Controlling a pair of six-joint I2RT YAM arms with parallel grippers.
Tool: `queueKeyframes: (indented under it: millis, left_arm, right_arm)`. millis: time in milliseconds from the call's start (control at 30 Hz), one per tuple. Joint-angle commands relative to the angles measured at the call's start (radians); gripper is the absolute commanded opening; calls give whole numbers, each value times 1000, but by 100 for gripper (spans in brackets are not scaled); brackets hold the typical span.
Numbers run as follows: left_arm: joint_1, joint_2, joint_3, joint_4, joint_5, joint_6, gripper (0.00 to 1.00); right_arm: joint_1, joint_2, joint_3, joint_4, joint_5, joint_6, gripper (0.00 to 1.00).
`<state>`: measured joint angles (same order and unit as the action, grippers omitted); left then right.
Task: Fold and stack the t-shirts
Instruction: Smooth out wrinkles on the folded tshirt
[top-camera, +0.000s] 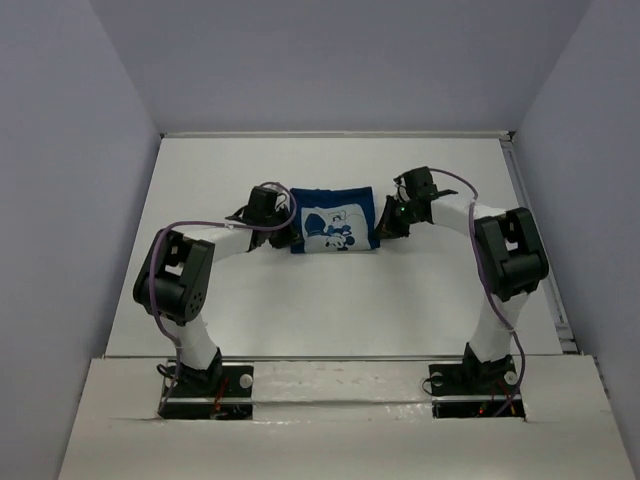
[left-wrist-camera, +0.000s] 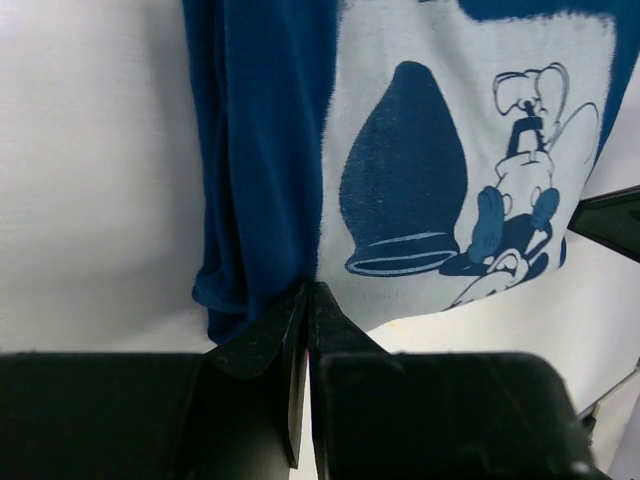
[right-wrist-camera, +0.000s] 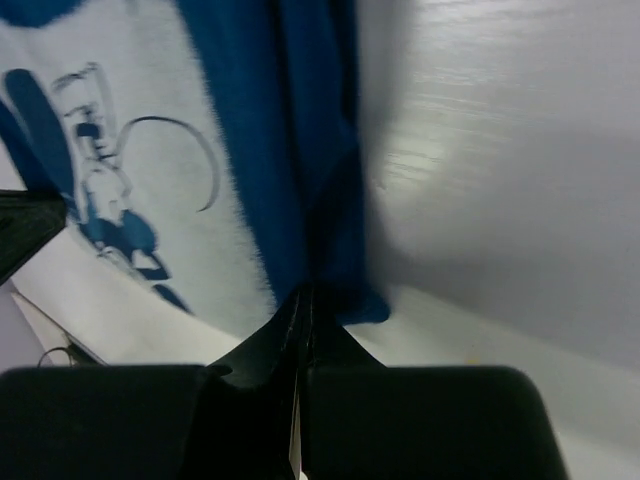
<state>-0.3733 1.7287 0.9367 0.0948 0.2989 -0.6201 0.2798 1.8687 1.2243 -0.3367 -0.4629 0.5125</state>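
The t-shirt (top-camera: 335, 228) lies folded into a compact dark navy rectangle on the white table (top-camera: 330, 310), about midway across it and between the two grippers. Its white panel with a blue cartoon figure faces up. The left gripper (top-camera: 287, 236) sits at the shirt's left edge and the right gripper (top-camera: 383, 232) at its right edge.

The overhead view gives the whole outline: wider than deep, with fairly straight edges and the print roughly centred. The fingertips are too small to read there.

The wrist views fill that in. The left wrist camera shows a creased band of plain navy cloth beside the print, which has a dark bell-like shape next to the figure. That gripper's fingers (left-wrist-camera: 260, 340) are pressed together, their tips meeting the shirt's near edge. The right wrist camera shows the opposite navy band, bunched into soft folds and casting a shadow on the table, with its own fingers (right-wrist-camera: 335, 345) likewise pressed together at the hem. Whether either pair has cloth caught between the tips, I cannot tell
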Motion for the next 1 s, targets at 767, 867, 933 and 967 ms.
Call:
queueKeyframes:
  millis: [767, 867, 933, 967]
  left_arm:
    - [4, -20, 299, -92, -81, 85, 30]
    - [17, 96, 428, -142, -67, 100, 29]
    - [30, 202, 505, -165, -61, 115, 28]
    - [40, 253, 523, -167, -66, 123, 27]
  right_arm:
    - [-4, -7, 272, -42, 20, -28, 0]
    - [-4, 142, 432, -34, -34, -14, 0]
    - [-4, 265, 582, -110, -55, -20, 0]
    - [-4, 292, 616, -120, -59, -20, 0]
